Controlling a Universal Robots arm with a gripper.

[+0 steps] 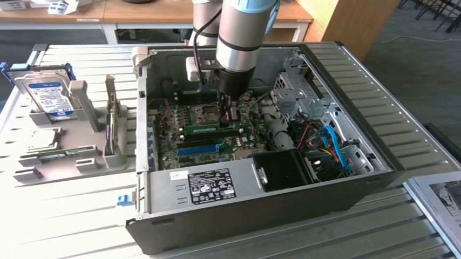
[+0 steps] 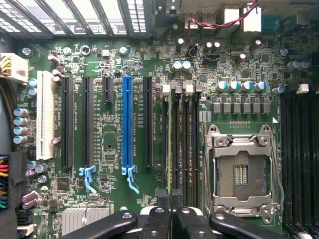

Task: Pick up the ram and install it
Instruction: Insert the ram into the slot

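Slatted table [image 1: 65,216], open case [image 1: 238,210]: gripper [image 1: 230,114] fingers pinched nearly together, hold unclear; ram [image 1: 203,128] stretches along motherboard slots [image 2: 179,144] toward exterior view's left.

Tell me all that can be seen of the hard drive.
The hard drive is a flat silver metal box with a blue and white label on its face. It stands on edge, leaning back a little, held in the grey stand on the exterior view's left, outside the case. A blue frame shows around its top; contact there is unclear.
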